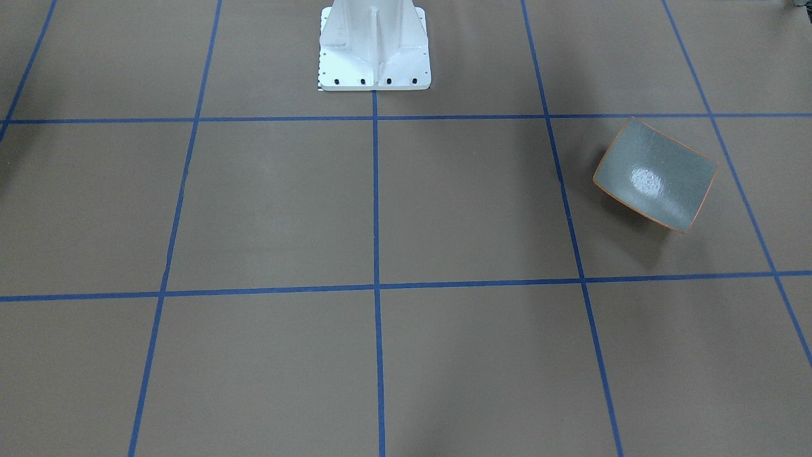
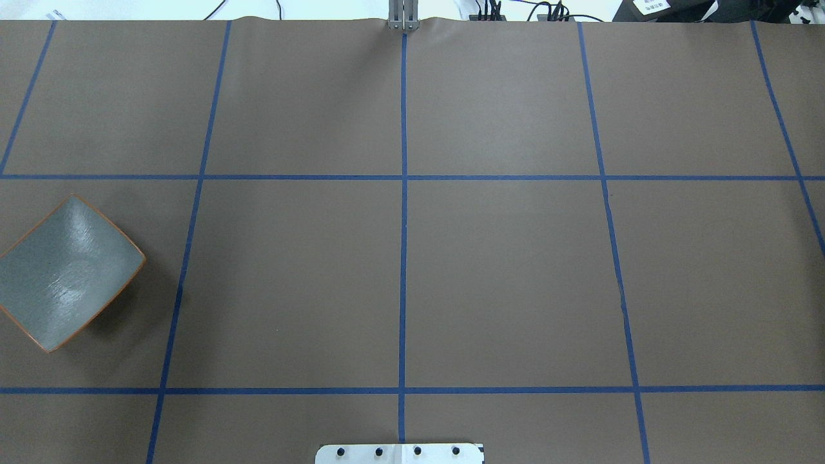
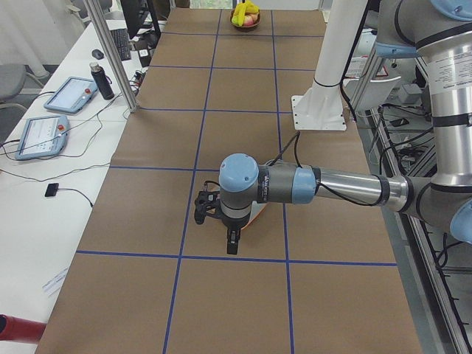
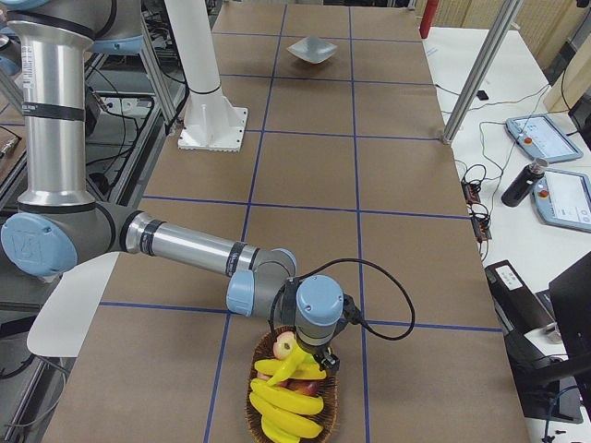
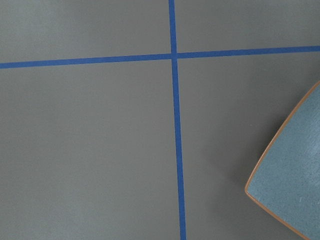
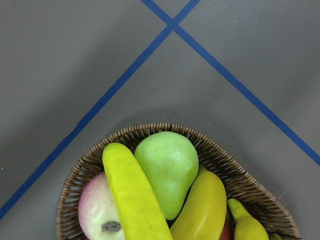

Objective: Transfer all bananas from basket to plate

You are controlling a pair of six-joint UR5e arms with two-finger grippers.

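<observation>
The grey-green plate (image 1: 656,174) (image 2: 64,274) with an orange rim lies bare on my left side of the table. Its corner fills the lower right of the left wrist view (image 5: 295,195). My left gripper (image 3: 232,245) hangs just beside it; I cannot tell whether it is open or shut. At the other end, a wicker basket (image 4: 259,406) (image 6: 165,127) holds several yellow bananas (image 4: 286,401) (image 6: 132,195). My right gripper (image 4: 320,358) hovers over the basket's near rim, open.
A green pear (image 6: 167,167) and a pink apple (image 6: 97,210) share the basket with the bananas. The white robot pedestal (image 1: 374,44) stands at the table's middle edge. Tablets (image 3: 70,94), a bottle (image 3: 103,80) and a metal post (image 3: 110,55) lie on the operators' side.
</observation>
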